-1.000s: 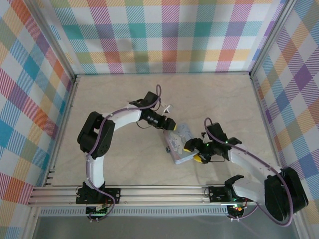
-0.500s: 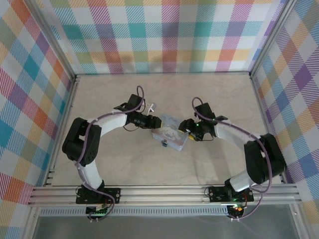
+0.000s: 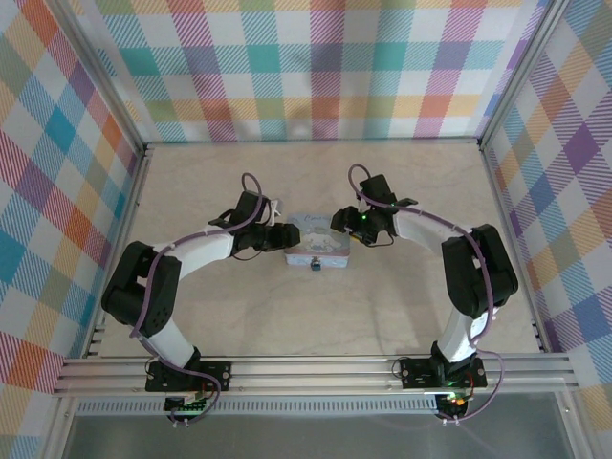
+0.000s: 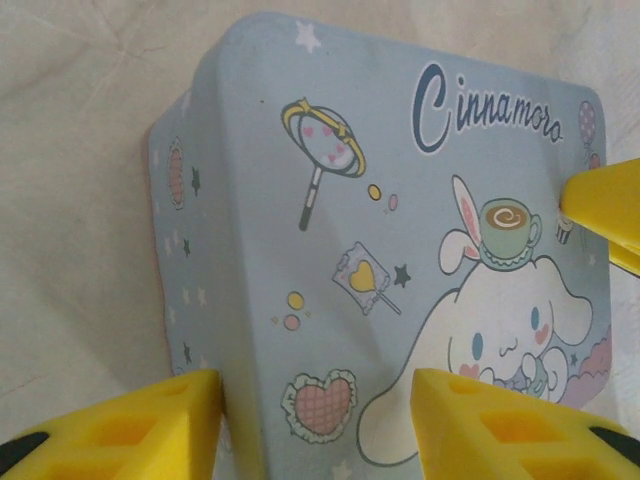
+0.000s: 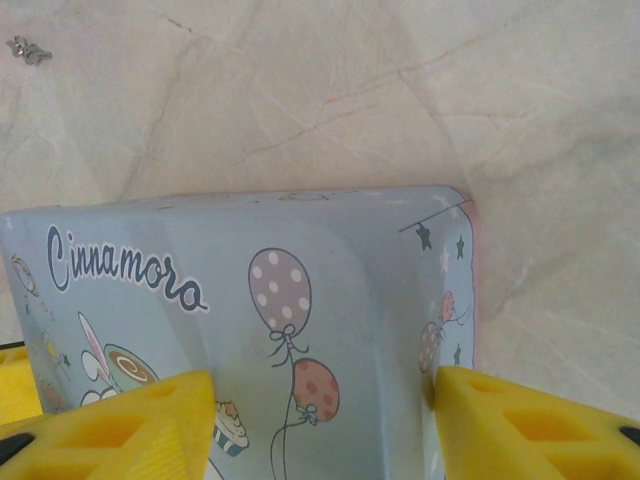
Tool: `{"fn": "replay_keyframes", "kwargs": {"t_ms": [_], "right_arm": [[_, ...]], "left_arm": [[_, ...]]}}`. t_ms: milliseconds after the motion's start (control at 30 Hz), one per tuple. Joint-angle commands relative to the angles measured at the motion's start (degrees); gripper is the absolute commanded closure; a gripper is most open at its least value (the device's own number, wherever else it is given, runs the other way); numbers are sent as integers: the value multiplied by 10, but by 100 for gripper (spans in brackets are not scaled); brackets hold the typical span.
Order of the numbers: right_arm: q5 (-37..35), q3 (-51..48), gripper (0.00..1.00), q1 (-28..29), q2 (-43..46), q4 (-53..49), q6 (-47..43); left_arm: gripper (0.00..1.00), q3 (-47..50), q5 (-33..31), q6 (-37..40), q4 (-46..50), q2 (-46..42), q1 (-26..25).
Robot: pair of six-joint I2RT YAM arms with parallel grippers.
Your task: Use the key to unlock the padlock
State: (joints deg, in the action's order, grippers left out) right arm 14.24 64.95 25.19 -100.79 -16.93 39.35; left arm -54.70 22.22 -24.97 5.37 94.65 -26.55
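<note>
A pale blue cartoon tin [image 3: 320, 247] lies mid-table. The padlock [image 3: 315, 264] is a tiny dark speck at the tin's near long side. My left gripper [image 3: 285, 238] is at the tin's left end and my right gripper [image 3: 342, 222] at its right far corner. In the left wrist view the left gripper [image 4: 315, 400] is open astride a corner of the tin [image 4: 330, 250], one finger beside the wall and one over the lid. The right gripper [image 5: 325, 400] straddles the tin [image 5: 350, 260] the same way. A tiny grey sliver, the key [image 5: 28, 48], lies on the table beyond.
Plaid walls and an aluminium frame [image 3: 143, 143] close in the marble-patterned table [image 3: 421, 182] on three sides. The opposite gripper's yellow finger [image 4: 600, 210] shows at the tin's far end. Rails [image 3: 306, 368] run along the near edge.
My right arm swung toward the back of the table, my left arm to the left. The tin slid a little to the back and left and turned between them. The right jaws narrowed.
</note>
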Motion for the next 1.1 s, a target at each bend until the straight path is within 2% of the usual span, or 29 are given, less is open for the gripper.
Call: {"fn": "replay_keyframes", "kwargs": {"t_ms": [0,133,233,333,467,567,667,767,833,1000,1033,1067], "right_arm": [[0,23,40,4,-6,-9,-33],[-12,25,36,-5,0,-23,-42],[-16,27,33,-9,7,-31,-48],[-29,31,28,-10,16,-42,-57],[-52,40,27,-17,32,-71,-68],[-82,41,26,-18,60,-90,-81],[-96,38,26,-18,92,-102,-100],[-98,17,25,-14,133,-89,-118],[-97,-10,25,-10,165,-61,-131],[-86,-6,28,2,205,-99,-140],[-90,-6,29,8,213,-105,-139],[-95,-9,30,15,221,-107,-137]], "left_arm": [[47,-21,4,-27,-46,7,-23],[45,-28,-14,-35,-42,7,-27],[40,-23,-39,-35,-25,-9,-27],[34,-15,-76,-37,-7,-36,-25],[28,-15,-135,-43,40,-76,-19],[20,-26,-184,-48,82,-103,-11],[14,-46,-211,-51,121,-117,8],[11,-70,-207,-58,134,-110,39],[0,-85,-203,-84,139,-95,65],[0,-184,-171,-98,212,0,113],[7,-213,-169,-99,235,27,117],[10,-237,-172,-104,255,48,118]]}}
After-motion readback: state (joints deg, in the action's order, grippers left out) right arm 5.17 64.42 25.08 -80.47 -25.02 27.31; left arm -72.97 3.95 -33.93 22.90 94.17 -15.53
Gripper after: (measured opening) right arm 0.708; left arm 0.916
